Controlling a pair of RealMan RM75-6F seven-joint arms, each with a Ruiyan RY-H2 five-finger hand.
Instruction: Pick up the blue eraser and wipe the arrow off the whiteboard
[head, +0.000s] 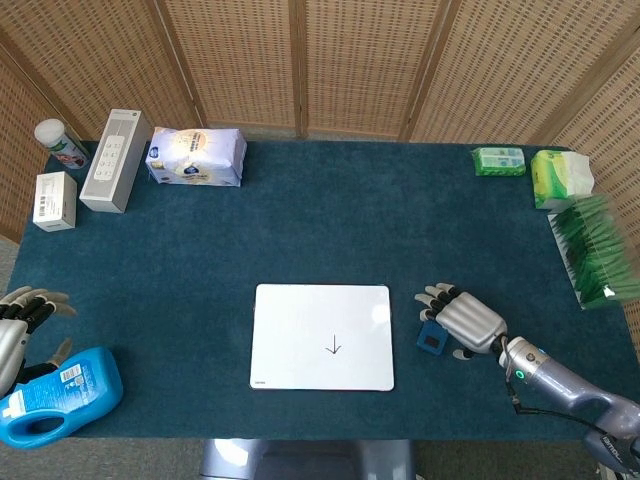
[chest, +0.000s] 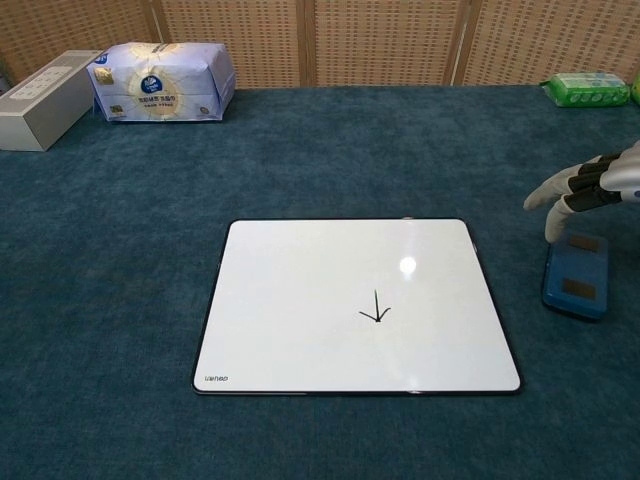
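Observation:
The white whiteboard (head: 322, 336) (chest: 350, 300) lies at the table's front middle with a small black arrow (head: 334, 347) (chest: 376, 308) drawn on it. Just right of the board lies the blue eraser (head: 431, 338) (chest: 576, 277) flat on the cloth. My right hand (head: 463, 319) (chest: 590, 187) hovers over the eraser with fingers spread and holds nothing; whether it touches the eraser cannot be told. My left hand (head: 22, 322) shows at the left edge of the head view, fingers apart and empty.
A blue detergent bottle (head: 58, 394) lies at the front left by my left hand. A tissue pack (head: 196, 157) (chest: 162, 80), a grey box (head: 116, 160) and small containers (head: 56, 185) stand at the back left. Green packets (head: 498, 161) and a green rack (head: 590, 248) are at the right.

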